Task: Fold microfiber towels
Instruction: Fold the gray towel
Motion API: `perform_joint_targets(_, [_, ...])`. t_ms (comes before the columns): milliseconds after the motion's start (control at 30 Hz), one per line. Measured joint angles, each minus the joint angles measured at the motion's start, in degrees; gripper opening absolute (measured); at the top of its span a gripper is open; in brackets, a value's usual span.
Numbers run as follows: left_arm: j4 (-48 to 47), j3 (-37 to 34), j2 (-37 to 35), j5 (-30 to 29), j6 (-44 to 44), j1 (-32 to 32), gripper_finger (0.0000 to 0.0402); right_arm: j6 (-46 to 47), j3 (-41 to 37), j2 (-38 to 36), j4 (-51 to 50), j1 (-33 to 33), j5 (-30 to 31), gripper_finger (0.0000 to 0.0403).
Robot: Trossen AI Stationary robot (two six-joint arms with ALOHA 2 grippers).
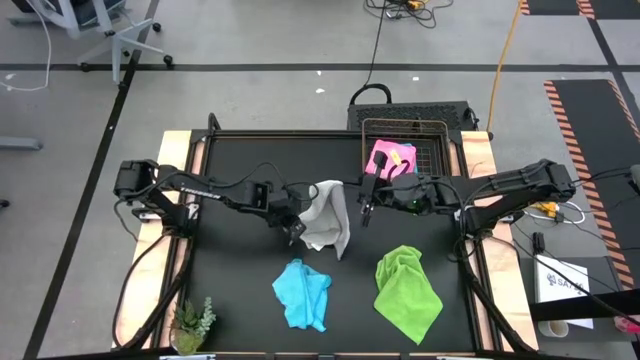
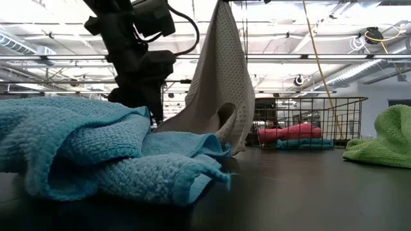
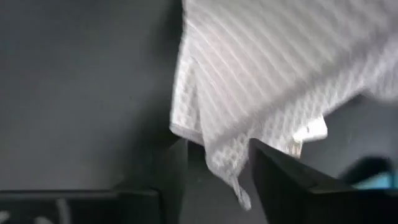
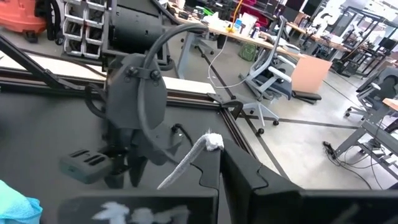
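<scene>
The white-grey towel [image 1: 327,215] hangs in the air over the middle of the table [image 1: 240,290], with its bottom edge just touching down. The right gripper [image 1: 366,196] pinches one top corner of it tight. The left gripper [image 1: 292,229] is low beside the towel's bottom corner. Its fingers are apart, with the cloth edge loose between them, so it looks like it is not holding on.

A blue towel [image 1: 303,293] lies crumpled at the front of the table. A lime green towel [image 1: 407,290] lies crumpled next to it, a little apart. Neither one is folded yet.

In the wire basket [image 1: 436,152] at the back there is a pink towel [image 1: 390,157], and from the low view another blue towel [image 2: 305,143] lies under it. They look flat, so these two may be done.

So I think two are finished, one is being worked on now, and two are left. A small green plant [image 1: 192,322] sits at the front corner
</scene>
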Motion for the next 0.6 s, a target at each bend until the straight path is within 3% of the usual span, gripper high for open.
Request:
perform_joint_targets(200, [0.4, 0.0, 0.0, 0.0, -1.0, 0.6, 0.0227, 0.0, 0.0, 0.0, 0.1, 0.0, 0.0, 0.0])
perform_joint_targets(600, [3.9, -0.3, 7.0, 3.4, -6.2, -1.1, 0.0209, -0.4, 0.0, 0.0, 0.4, 0.0, 0.2, 0.0])
